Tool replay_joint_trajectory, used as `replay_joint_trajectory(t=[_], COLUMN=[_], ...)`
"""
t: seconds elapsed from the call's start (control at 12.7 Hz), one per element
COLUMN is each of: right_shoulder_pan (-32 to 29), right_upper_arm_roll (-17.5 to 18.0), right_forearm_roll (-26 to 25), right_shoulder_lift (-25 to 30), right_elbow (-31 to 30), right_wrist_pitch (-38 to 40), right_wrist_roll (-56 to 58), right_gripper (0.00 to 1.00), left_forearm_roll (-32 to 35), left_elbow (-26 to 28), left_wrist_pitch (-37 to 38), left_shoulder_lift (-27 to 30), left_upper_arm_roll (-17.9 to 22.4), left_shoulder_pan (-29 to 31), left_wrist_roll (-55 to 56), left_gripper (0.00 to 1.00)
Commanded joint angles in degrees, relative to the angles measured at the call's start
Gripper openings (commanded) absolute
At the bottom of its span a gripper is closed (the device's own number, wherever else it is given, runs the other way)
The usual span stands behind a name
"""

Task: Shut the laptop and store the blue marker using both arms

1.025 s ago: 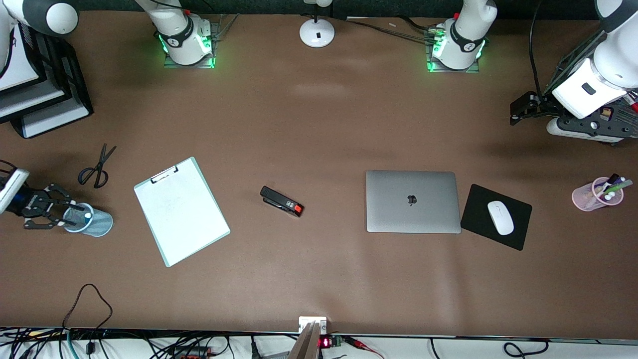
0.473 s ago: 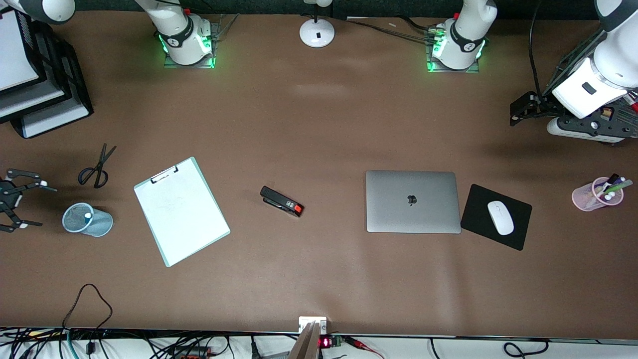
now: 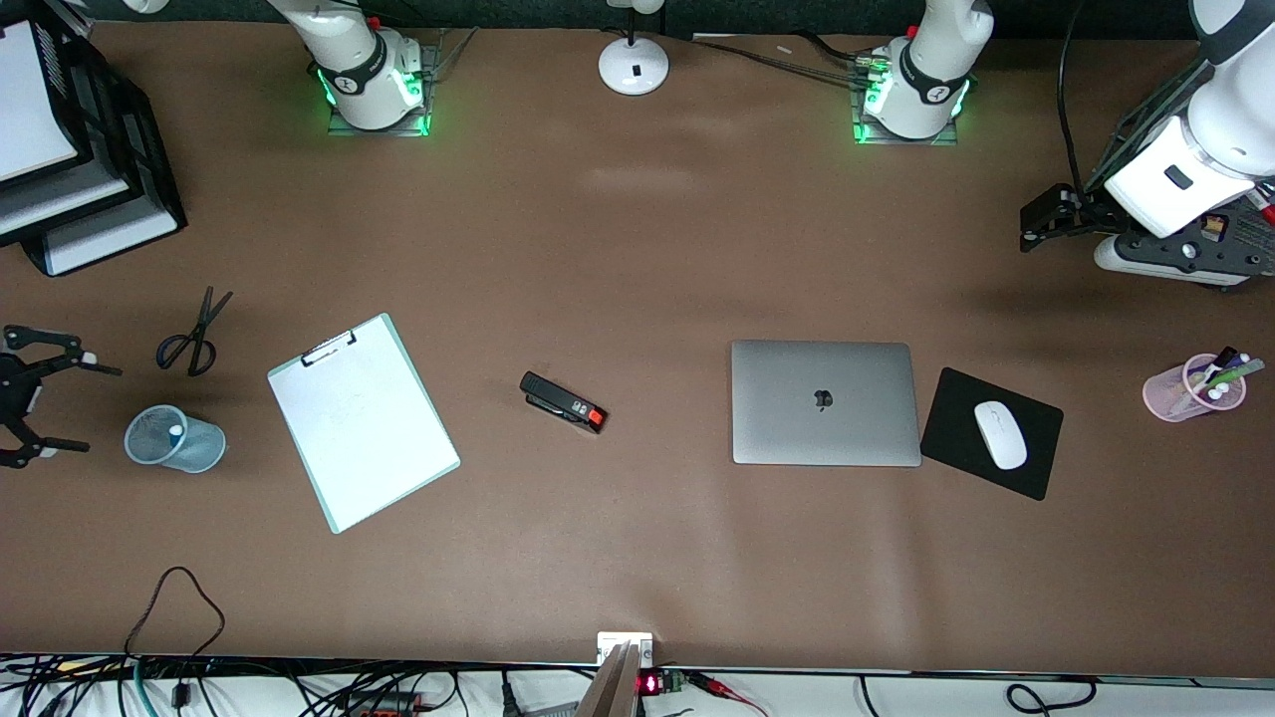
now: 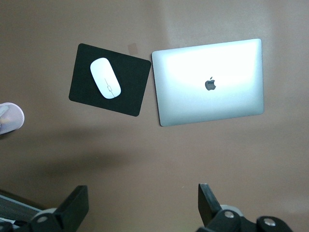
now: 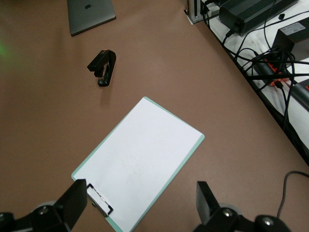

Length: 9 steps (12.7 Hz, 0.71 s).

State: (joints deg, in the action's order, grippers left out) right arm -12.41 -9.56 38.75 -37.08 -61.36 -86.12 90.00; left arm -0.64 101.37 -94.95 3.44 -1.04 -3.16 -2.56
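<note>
Our right gripper (image 3: 60, 403) hangs with its fingers spread wide and holding nothing, above the bench (image 3: 637, 249) just beside the blue mesh cup (image 3: 174, 438). We see the blue marker (image 3: 176, 431) standing in that cup. Our left gripper (image 3: 1036, 221) waits up high at its own end, fingers wide too. We see the laptop (image 3: 825, 402) shut flat, next to the black mouse pad (image 3: 956, 418).

We see a robotics laboratory staged as an office desk: two arm bases (image 3: 374, 75) bolted to a brown table (image 3: 637, 558), cables (image 3: 179, 687) along its edge, with clipboard (image 3: 364, 423), stapler (image 3: 563, 401) and paper trays (image 3: 70, 169).
</note>
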Motion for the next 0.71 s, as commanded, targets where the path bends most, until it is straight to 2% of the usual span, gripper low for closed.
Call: replay_joint_trajectory(t=[0.0,0.08,0.24,0.47,0.63], right_shoulder_pan=[3.5,4.8,8.4,12.5,14.1], right_upper_arm_roll=[-0.1,0.0,0.2,0.2,0.2], right_forearm_roll=[-3.4,-4.2,-9.1,-14.2,-16.2], right_shoulder_lift=[2.3,3.8,6.2,13.3,16.7], right_elbow=[0.0,-0.1,-0.7,-10.1,-16.4], right_wrist_pitch=[0.6,0.2,-0.4,-7.4,-8.4], right_wrist_roll=[-6.8,-9.6,-17.1,-27.8,-37.0], right_gripper=[1.00,1.00,1.00,1.00,1.00], left_forearm_roll=[-0.4,-0.4,0.5,2.8,2.8], left_elbow=[-1.2,-1.2,-1.3,-1.3,-1.3], left_wrist_pitch=[0.6,0.6,0.6,0.5,0.6], left_shoulder_lift=[-0.3,-0.3,-0.3,-0.3,-0.2], left_upper_arm_roll=[0.0,0.0,-0.1,-1.0,-1.0], left_shoulder_pan=[-0.1,-0.1,-0.5,-0.8,-0.7], left_wrist_roll=[0.2,0.3,0.3,0.4,0.4], left_gripper=[1.00,1.00,1.00,1.00,1.00])
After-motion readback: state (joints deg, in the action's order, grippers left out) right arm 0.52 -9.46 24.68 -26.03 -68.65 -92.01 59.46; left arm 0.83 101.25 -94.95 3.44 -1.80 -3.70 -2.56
